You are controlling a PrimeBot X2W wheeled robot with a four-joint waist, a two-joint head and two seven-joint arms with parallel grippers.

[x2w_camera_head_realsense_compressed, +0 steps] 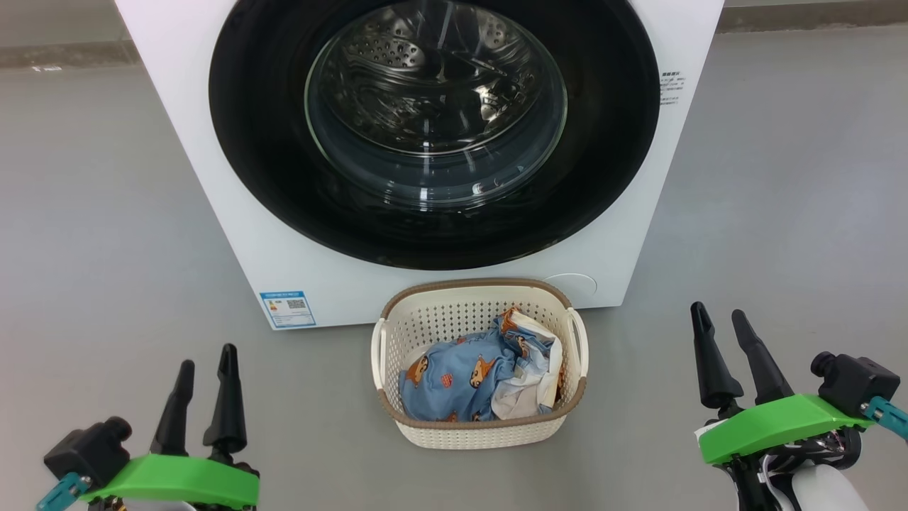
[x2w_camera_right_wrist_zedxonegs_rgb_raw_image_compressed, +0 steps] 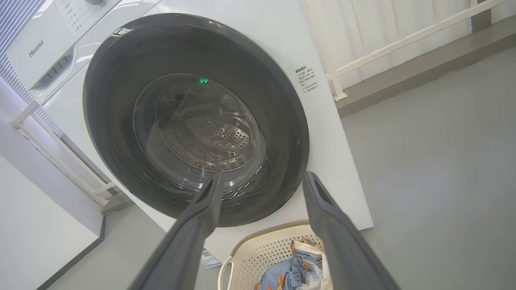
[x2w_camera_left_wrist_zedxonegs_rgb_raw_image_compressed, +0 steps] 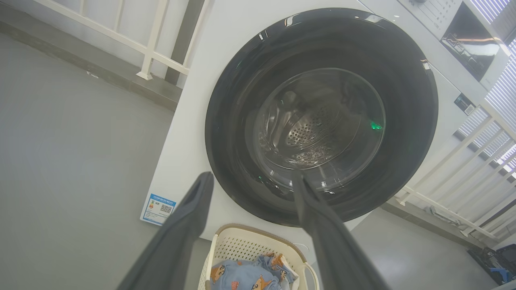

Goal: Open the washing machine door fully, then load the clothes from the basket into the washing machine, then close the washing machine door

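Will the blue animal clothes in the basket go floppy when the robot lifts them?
Probably floppy: the clothes lie crumpled in soft folds, so they'd likely droop. Several pieces are tangled together, so one might drag another out of the basket.

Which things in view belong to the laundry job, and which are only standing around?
For the job: the washing machine, the washing machine door (closed), the basket, the clothes in it.
Not for the job: the blue label sticker, the white railing.
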